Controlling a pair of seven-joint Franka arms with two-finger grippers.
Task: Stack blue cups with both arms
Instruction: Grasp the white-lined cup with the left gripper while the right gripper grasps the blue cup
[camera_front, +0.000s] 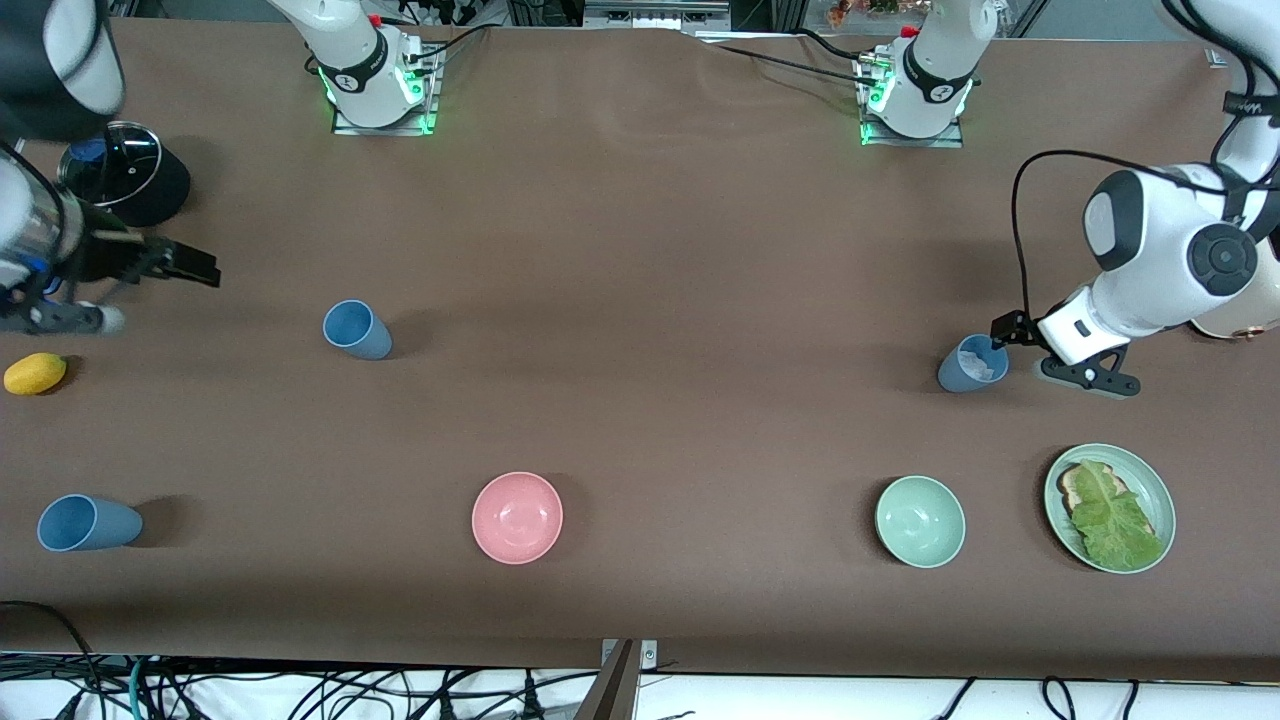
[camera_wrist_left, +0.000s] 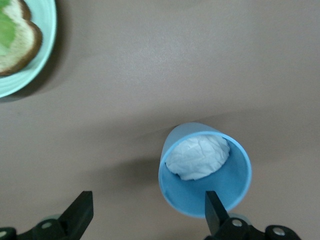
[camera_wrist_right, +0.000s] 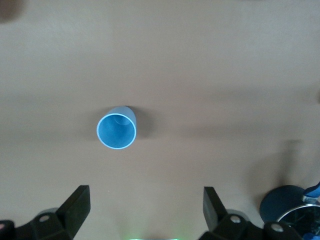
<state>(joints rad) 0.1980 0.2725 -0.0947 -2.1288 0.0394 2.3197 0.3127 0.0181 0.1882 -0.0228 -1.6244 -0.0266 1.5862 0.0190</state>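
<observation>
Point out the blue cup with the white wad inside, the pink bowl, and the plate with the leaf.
blue cup with white wad (camera_wrist_left: 192, 197): left wrist view, inner wall below the wad.
pink bowl (camera_front: 517, 517): front view, middle of its hollow.
plate (camera_front: 1160, 490): front view, bare rim beside the leaf.

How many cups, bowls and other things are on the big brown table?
Blue cups: 3
Bowls: 2, pink and pale green
Green plate with toast and lettuce: 1
Yellow lemon-like thing: 1
Pot with glass lid: 1
Total: 8
</observation>
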